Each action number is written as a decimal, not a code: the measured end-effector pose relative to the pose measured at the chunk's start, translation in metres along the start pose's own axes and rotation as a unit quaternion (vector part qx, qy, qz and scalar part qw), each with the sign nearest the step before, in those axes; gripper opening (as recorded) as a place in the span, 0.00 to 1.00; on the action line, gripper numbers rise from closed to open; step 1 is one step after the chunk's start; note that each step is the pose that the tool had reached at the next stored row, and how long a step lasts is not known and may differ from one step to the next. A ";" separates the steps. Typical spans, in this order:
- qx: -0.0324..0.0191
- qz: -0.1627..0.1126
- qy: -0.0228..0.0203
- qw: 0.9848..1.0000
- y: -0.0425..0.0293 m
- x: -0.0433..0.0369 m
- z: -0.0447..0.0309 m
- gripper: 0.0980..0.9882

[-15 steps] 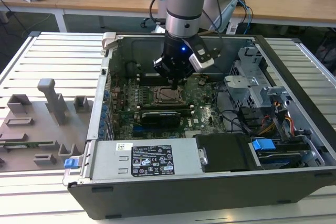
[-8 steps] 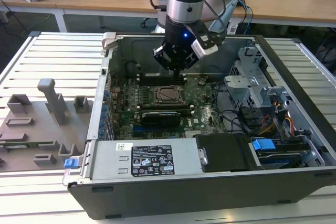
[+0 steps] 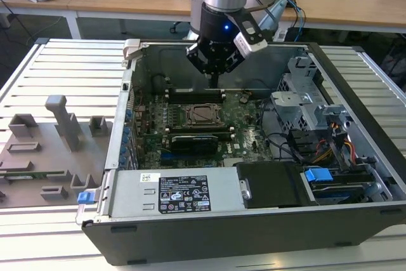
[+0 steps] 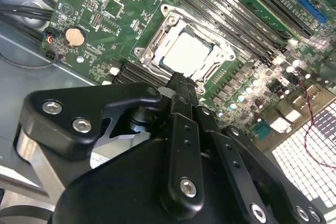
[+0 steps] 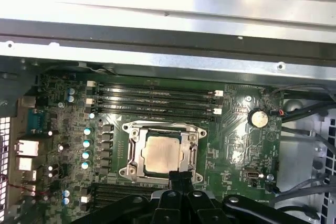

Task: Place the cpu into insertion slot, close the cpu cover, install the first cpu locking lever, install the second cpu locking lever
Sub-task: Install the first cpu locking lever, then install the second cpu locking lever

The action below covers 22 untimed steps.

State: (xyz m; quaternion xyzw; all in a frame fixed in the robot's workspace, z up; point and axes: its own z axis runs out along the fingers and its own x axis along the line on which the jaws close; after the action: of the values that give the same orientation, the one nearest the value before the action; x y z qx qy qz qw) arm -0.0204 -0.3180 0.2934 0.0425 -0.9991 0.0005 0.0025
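The cpu [image 5: 161, 153], a dull silver square, lies flat in the insertion slot [image 3: 202, 114] on the green board in the open computer case. The silvery cpu cover [image 5: 134, 148] lies down around it, framing the chip [image 4: 186, 53] in both wrist views. My gripper [image 3: 216, 82] hangs above the board just behind the socket in the exterior view. Its black fingers are pressed together with nothing between them. Their tip [image 5: 179, 174] sits just off one edge of the cover [image 4: 157, 35], a little above it [image 4: 181, 77]. I cannot tell how the locking levers lie.
Long black memory slots [image 5: 157, 98] run on both sides of the socket. The case walls [image 3: 130, 87], a power supply [image 3: 177, 191] at the front and a drive cage [image 3: 304, 103] with cables on the exterior view's right hem the board in. Grey fixtures [image 3: 60, 138] stand on the table beside the case.
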 end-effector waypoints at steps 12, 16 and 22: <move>0.000 0.000 0.000 1.000 -0.0001 0.0001 -0.0008 0.01; 0.000 0.000 0.000 1.000 -0.0056 0.0005 -0.0008 0.01; 0.000 0.000 0.000 1.000 -0.0207 0.0018 0.0014 0.01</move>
State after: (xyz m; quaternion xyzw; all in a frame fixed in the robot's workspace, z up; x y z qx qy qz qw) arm -0.0204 -0.3387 0.2921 0.0425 -0.9991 0.0000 0.0025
